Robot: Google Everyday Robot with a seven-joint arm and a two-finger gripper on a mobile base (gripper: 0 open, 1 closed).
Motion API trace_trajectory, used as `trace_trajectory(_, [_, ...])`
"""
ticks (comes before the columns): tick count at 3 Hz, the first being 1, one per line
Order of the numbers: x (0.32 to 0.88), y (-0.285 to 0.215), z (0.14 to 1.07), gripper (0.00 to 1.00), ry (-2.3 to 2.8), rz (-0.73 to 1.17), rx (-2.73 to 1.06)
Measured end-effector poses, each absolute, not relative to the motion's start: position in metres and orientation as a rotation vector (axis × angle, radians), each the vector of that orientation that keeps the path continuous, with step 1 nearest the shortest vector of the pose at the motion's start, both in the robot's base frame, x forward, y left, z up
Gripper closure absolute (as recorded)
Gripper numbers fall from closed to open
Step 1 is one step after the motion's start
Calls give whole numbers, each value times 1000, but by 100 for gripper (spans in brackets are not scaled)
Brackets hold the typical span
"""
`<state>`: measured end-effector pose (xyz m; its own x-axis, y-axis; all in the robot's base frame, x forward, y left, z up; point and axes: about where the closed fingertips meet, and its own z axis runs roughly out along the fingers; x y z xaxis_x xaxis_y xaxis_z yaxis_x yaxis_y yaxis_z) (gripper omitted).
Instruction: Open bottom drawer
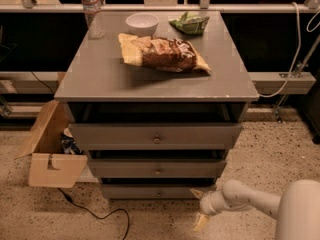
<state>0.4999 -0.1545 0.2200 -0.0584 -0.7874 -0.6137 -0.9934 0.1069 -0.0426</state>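
Observation:
The grey cabinet has three drawer fronts. The bottom drawer [150, 192] is the narrowest and lowest, with a small round metal knob [158, 194] at its centre, and it looks closed or nearly so. My gripper [199, 207] is low at the drawer's right end, just left of its front corner, on a white arm coming from the lower right. Its two pale fingers [201, 221] are spread apart and hold nothing. It is well to the right of the knob.
The top drawer [155, 136] and middle drawer [157, 168] sit above. On the cabinet top [95, 74] lie a chip bag [162, 53], a white bowl [142, 22], a water bottle [92, 10] and a green bag [190, 22]. An open cardboard box [50, 144] and a black cable [95, 214] are on the floor left.

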Motion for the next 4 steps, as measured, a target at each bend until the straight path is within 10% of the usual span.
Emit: trace_trajectory(4, [548, -125, 190, 0, 1794, 355, -1805])
